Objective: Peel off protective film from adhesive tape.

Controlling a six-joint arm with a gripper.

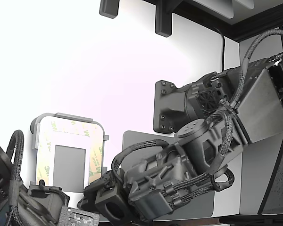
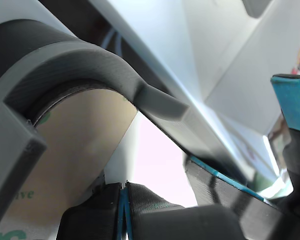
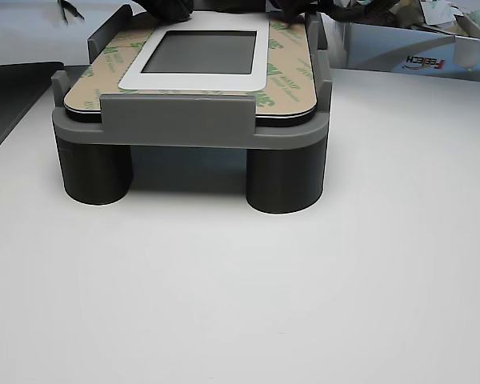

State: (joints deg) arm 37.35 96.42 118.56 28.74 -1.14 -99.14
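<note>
A grey plastic fixture (image 3: 176, 116) stands on the white table (image 3: 240, 304), raised on stubby dark round legs (image 3: 286, 180). In its top sits a plate (image 1: 70, 155) with a grey square centre (image 3: 204, 52), and round that centre runs the protective film (image 3: 284, 80), a tan paper frame with pale green "3M" marks. It lies flat on all the sides that show; the adhesive tape under it cannot be seen apart from the liner.

In the exterior view the fixture is at the lower left, and a large dark grey mat (image 1: 132, 141) lies just to its right, mostly covered by the bulky grey arm (image 1: 179, 165) that reaches in from the right with braided cables looped along it. A second dark arm (image 1: 19, 197) fills the bottom left corner and hides the near edge of the fixture. In the other view a white box with printed lettering (image 3: 420, 52) sits far right behind the fixture, and a dark slab (image 3: 8, 88) shows at the left edge.

The gripper (image 2: 124, 210) is pressed in at a rounded corner of the fixture rim (image 2: 80, 60), right against the tan liner. Its dark ribbed fingers (image 2: 150, 197) look drawn together with only a thin blue line between them. Whether film is pinched in that line I cannot tell.
</note>
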